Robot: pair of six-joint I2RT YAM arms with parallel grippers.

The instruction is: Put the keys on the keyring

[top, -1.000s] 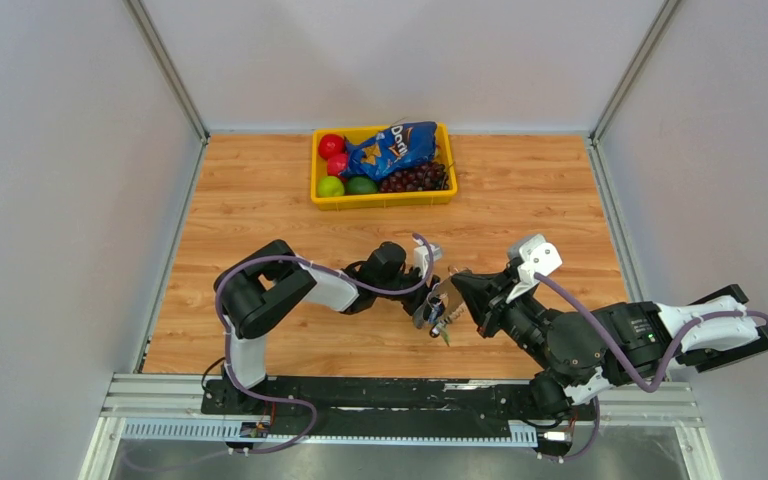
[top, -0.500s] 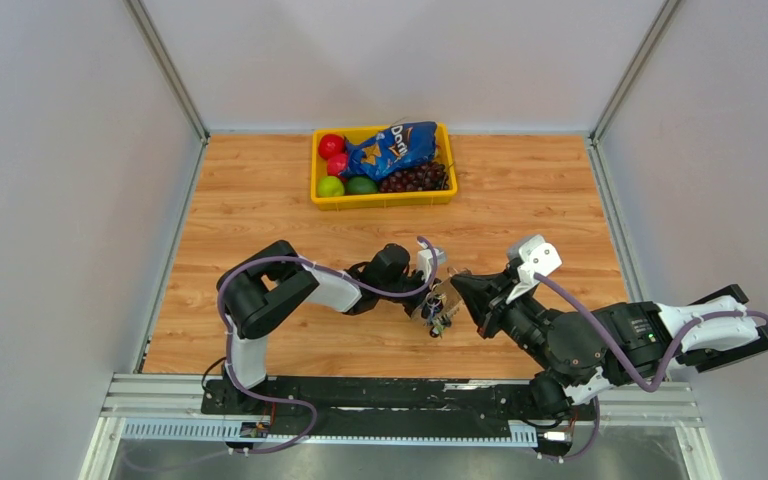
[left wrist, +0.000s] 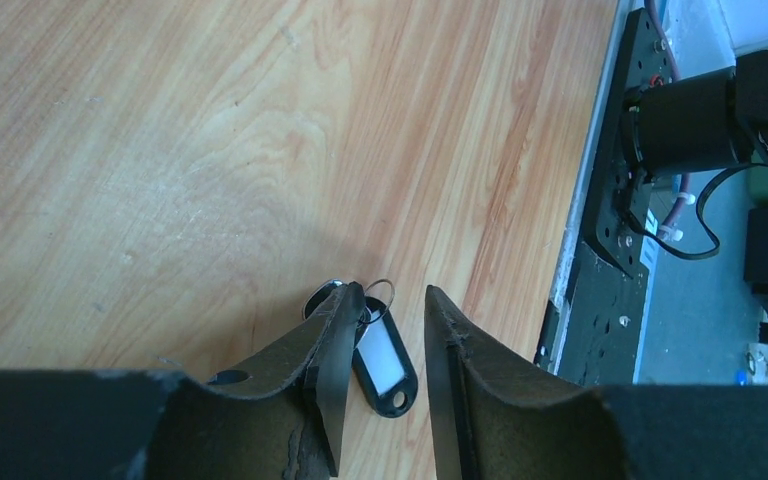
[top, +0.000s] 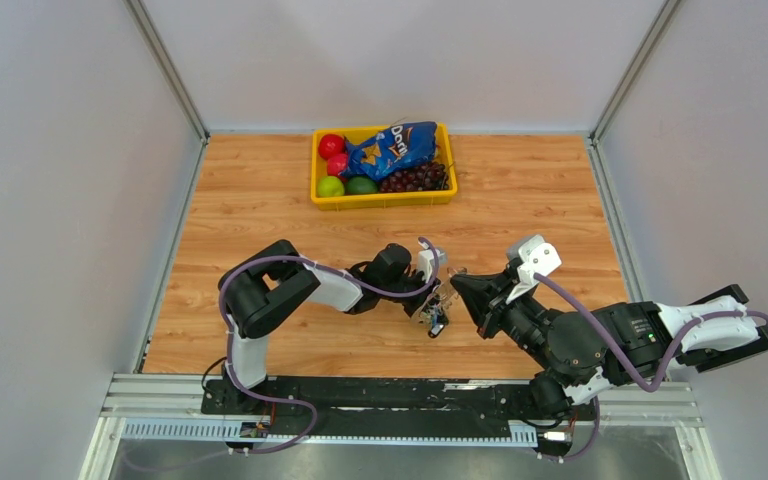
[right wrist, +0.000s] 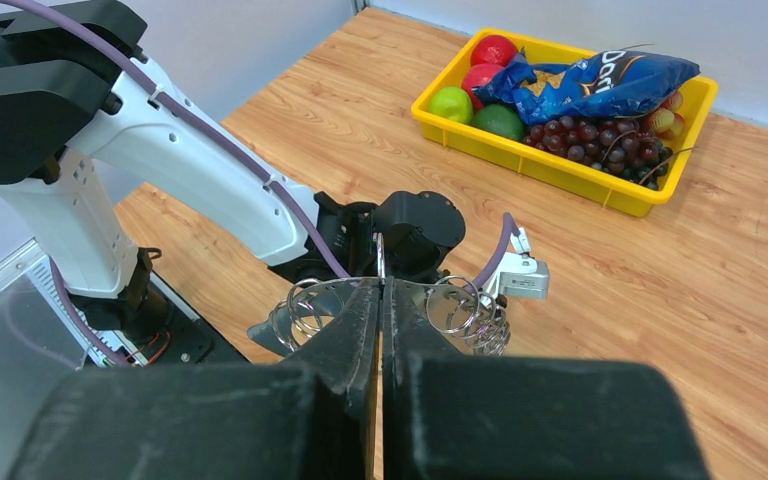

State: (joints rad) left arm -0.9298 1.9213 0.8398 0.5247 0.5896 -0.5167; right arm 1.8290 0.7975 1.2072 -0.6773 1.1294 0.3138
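My right gripper [right wrist: 380, 290]: fingers pressed together on the keyring [right wrist: 460, 312], its loops free on both sides, presumably to present an opening for threading. Just beyond, my left gripper [left wrist: 390, 295]: fingers apart, a black tag [left wrist: 385, 365] between them, the keys [left wrist: 326, 297] just outside one fingertip. Far back, a yellow tray [right wrist: 560, 168].

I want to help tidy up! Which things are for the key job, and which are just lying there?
For the job:
- keys with their black tag
- keyring

Just lying about:
- yellow tray
- chip bag
- grapes
- red fruit
- green fruit
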